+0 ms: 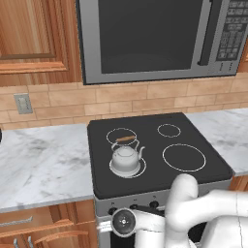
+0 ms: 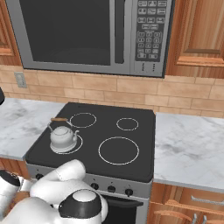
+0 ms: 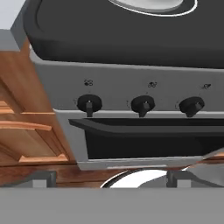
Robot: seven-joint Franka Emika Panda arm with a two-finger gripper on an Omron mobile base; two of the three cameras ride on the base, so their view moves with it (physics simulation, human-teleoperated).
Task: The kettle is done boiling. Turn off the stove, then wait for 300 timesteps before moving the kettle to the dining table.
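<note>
The small silvery kettle (image 1: pixel 126 158) (image 2: pixel 63 137) stands upright on the front left burner of the stove (image 1: pixel 151 170) (image 2: pixel 146 130); its underside (image 3: pixel 148 3) peeks in at the top edge of the hand view. My gripper (image 3: pixel 109 180) is open and holds nothing. It hangs low in front of the stove's steel panel, facing three black knobs: left (image 3: pixel 89 104), middle (image 3: pixel 143 105) and right (image 3: pixel 191 106), a short way off from them. The dining table is out of view.
A steel microwave (image 1: pixel 155 36) (image 2: pixel 87 33) hangs above the stove. Marble counters (image 1: pixel 43 162) (image 2: pixel 192 148) flank it on both sides. The dark oven handle (image 3: pixel 144 127) runs just below the knobs. Wooden cabinet drawers (image 3: pixel 26 131) sit left of the oven.
</note>
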